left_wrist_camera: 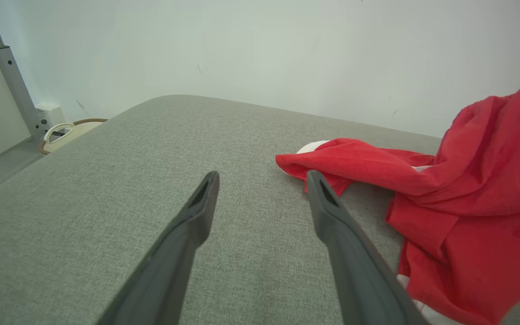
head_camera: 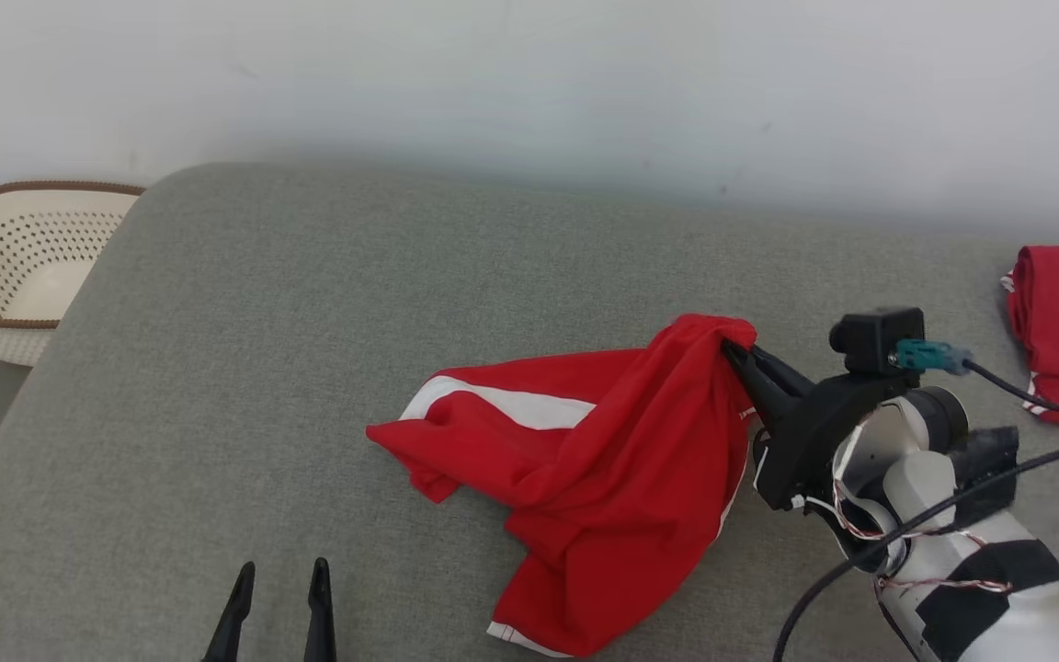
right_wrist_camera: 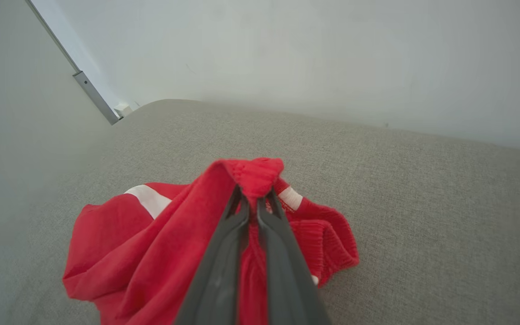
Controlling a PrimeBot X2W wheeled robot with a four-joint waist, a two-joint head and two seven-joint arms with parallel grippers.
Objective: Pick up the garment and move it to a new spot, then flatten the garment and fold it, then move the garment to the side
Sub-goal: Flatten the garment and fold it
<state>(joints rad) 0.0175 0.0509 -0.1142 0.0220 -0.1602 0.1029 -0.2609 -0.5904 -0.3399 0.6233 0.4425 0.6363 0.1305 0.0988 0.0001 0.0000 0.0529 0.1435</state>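
Right gripper (head_camera: pixel 732 351) clamps the red garment (head_camera: pixel 603 460), tips buried in cloth; left gripper (head_camera: pixel 281 570), seven o'clock, gapes wide, base cropped.

Matt cloth on a coarse weave.
The red garment (head_camera: pixel 603 441) is limp, matt cloth with a ribbed band. The grey cushion (head_camera: pixel 263 349) is rough woven fabric, the basket (head_camera: pixel 15 257) looks like perforated cream plastic, and the left gripper (left_wrist_camera: pixel 262 176) has dark, smooth, matt fingers.
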